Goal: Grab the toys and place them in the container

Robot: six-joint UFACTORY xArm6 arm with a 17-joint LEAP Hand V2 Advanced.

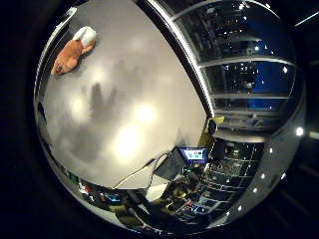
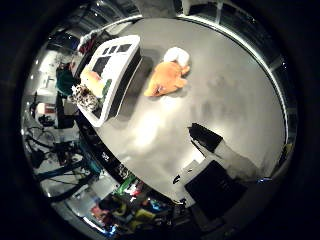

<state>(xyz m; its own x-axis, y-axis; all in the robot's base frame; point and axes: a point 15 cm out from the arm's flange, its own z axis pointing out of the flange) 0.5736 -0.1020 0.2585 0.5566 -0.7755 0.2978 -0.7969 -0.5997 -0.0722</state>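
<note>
1. On the grey worktop you have one toy left out in the open: an orange plush toy with a white end, lying on its side just beside the white container, apart from its wall.
2. Inside the container you can already make out a yellow toy and a spotted black-and-white toy, so you are likely partway through the task.
3. You are high over the worktop: the plush looks small in both palm views, and nothing is close to the palm.
4. You can tell in part how the hand stands; one black-tipped grey digit shows clearly, held out away from the palm.
5. Judge this as the approach step for the orange plush. The next move calls for bringing the palm over the plush and down onto it.
6. Mind the container wall next to the toy when you close round the soft body.
</note>
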